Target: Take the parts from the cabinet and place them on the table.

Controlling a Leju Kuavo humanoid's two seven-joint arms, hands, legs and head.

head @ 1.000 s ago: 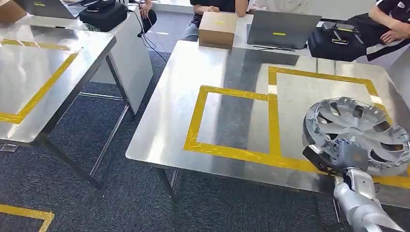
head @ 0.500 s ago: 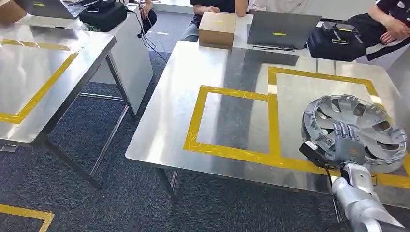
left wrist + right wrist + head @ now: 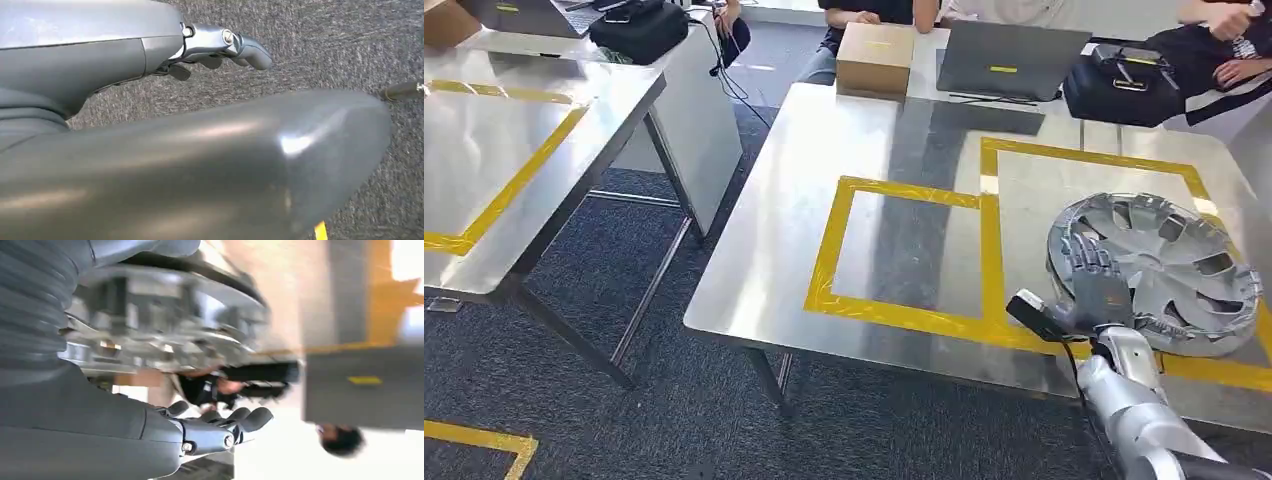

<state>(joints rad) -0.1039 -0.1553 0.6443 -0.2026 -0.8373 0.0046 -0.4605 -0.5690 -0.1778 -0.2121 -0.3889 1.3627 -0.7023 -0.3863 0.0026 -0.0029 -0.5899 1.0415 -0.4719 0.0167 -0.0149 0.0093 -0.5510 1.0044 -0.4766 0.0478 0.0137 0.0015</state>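
Basically done: hubcap (image 3: 1159,270) lies on table (image 3: 764,260); right hand (image 3: 1096,285), fingers spread, holds nothing, beside its rim.

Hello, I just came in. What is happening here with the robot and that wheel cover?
The robot's right hand rests at the near rim of a silver wheel cover, which lies on the steel table inside yellow tape marking. The fingers are spread open and do not grip the rim. The left hand hangs over the carpet with nothing in it. People sit at the far side behind laptops.
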